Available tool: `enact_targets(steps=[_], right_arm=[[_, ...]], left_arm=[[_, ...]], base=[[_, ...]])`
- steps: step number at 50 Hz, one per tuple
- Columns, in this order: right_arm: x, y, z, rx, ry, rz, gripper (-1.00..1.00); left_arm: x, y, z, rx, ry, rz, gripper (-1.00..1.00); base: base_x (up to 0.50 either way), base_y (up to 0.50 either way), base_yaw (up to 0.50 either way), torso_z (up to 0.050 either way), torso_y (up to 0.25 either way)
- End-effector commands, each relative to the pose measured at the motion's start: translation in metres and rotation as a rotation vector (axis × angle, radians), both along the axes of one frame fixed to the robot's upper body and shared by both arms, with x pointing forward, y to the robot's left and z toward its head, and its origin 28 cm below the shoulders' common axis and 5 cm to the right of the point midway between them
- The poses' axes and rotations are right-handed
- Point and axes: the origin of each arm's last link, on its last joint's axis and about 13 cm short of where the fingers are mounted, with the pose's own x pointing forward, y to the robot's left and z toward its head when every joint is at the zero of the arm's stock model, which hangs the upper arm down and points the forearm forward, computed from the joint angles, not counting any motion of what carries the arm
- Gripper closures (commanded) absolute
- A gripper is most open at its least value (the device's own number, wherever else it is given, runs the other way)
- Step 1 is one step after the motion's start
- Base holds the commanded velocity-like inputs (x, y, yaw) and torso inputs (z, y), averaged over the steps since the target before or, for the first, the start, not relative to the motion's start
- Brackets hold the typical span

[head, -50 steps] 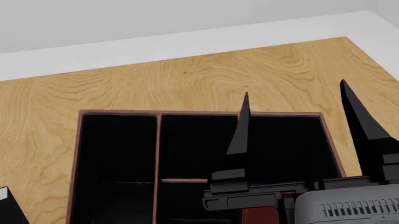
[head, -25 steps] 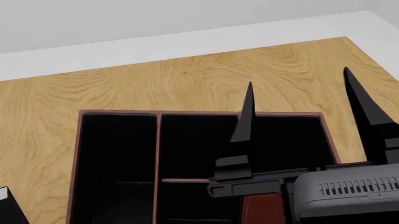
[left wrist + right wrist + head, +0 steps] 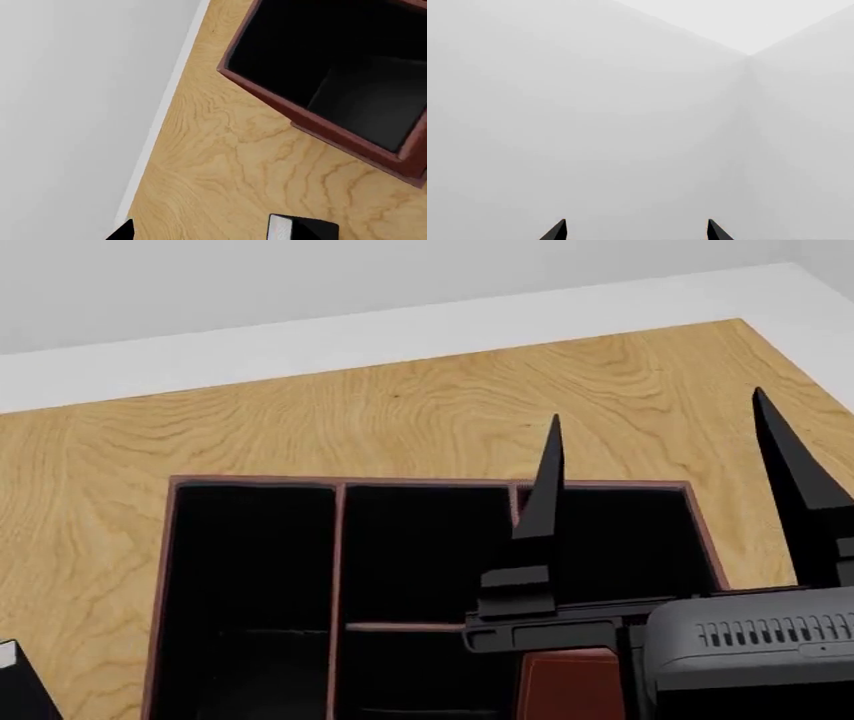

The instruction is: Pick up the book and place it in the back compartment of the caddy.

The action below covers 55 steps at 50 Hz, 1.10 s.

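The caddy [image 3: 254, 481] has thin dark-red walls, a black interior and several cells, and lies on the wooden table. One of its corners shows in the left wrist view [image 3: 313, 125]. The book [image 3: 293, 229] is a small slab with a pale striped edge and black cover. It stands on the table left of the caddy, at the head view's lower left edge [image 3: 14, 678]. My left gripper [image 3: 207, 234] is open beside the book, with one finger tip [image 3: 124, 231] showing. My right gripper [image 3: 658, 408] is open and empty, fingers pointing up above the caddy's right side. Its wrist view [image 3: 635, 225] shows only grey wall.
The wooden table [image 3: 400, 410] ends at a pale floor strip [image 3: 400, 330] behind and at its right side. A red-brown block [image 3: 567, 685] sits under the right gripper's base; I cannot tell what it is.
My right gripper has risen and shifted right over the caddy, staying open. The caddy and the book have not moved.
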Motion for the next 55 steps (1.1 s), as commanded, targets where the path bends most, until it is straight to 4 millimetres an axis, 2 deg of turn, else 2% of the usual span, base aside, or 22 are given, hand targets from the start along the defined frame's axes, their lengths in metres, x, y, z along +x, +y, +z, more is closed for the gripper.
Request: enact_targets(steps=[1,8,12,19,41,55], right_arm=[[0.000,-0.001,0.000,0.001,0.001,-0.005,-1.00],[0.001,0.001,0.000,0.001,-0.002,0.001,-1.00],[0.002,0.001,0.000,-0.002,0.002,0.004,-1.00],[0.003,0.001,0.001,-0.007,0.005,-0.001,-1.00],[0.010,0.004,0.001,-0.015,0.014,0.011,-1.00],[0.005,0.002,-0.007,-0.020,0.021,0.019,-1.00]], left_arm=[[-0.011,-0.002,-0.022,-0.004,0.050,-0.040,-1.00],[-0.015,-0.004,-0.024,-0.012,0.057,-0.053,-1.00],[-0.016,-0.002,-0.032,-0.006,0.072,-0.049,-1.00],[-0.015,0.000,-0.037,0.002,0.093,0.006,-1.00],[0.001,0.008,-0.055,-0.063,0.105,0.060,-1.00],[0.014,0.017,-0.063,-0.069,0.111,0.090,-1.00]], base=[[0.00,0.00,0.00,0.000,0.000],[0.00,0.00,0.00,0.000,0.000],[0.00,0.00,0.00,0.000,0.000],[0.00,0.00,0.00,0.000,0.000],[0.00,0.00,0.00,0.000,0.000],[0.00,0.00,0.00,0.000,0.000]])
